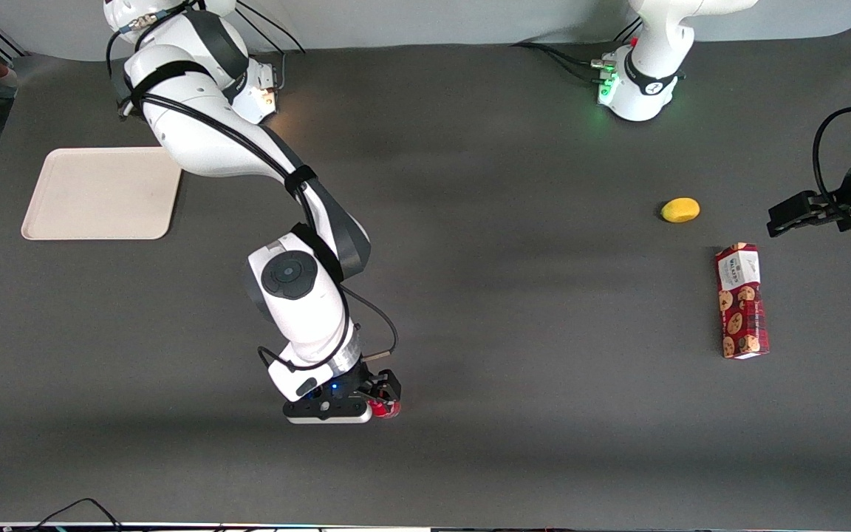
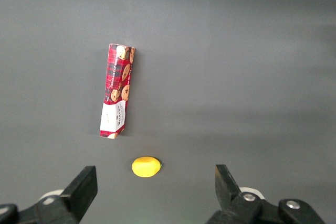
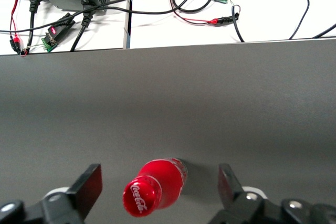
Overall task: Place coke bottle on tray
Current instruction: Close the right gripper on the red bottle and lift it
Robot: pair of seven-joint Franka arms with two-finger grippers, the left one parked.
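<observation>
Starting with the front view: task barely begun. The coke bottle (image 1: pixel 383 408) stands on the dark counter (image 1: pixel 514 244) at the working arm's hand (image 1: pixel 380 403), nearer the front camera than everything else. The tray (image 1: pixel 100 193) sits farther from the camera, toward the working arm's end of the counter, well apart from the bottle, nothing on it. So no lift yet; grasp, carry and set-down all appear to be left. Only a small red disc of the bottle shows here, mostly hidden by the hand. A lemon (image 1: pixel 680 210) and a cookie box (image 1: pixel 742 301) lie toward the parked arm's end, not part of the job.

Left wrist view: only the cookie box (image 2: pixel 116 92) and lemon (image 2: pixel 146 166) on the counter. No bottle, no tray.

Right wrist view: the hand (image 3: pixel 160 190) is spread wide, fingers (image 3: pixel 86 187) on either side of the coke bottle (image 3: pixel 156 186), gaps on both sides, not touching it. Bottle upright, seen from above at a slant: red cap with white script lettering, glossy red shoulder below, slim body. Judging from this, closing the fingers is the next step; a slim upright bottle could tip if nudged off-centre.
</observation>
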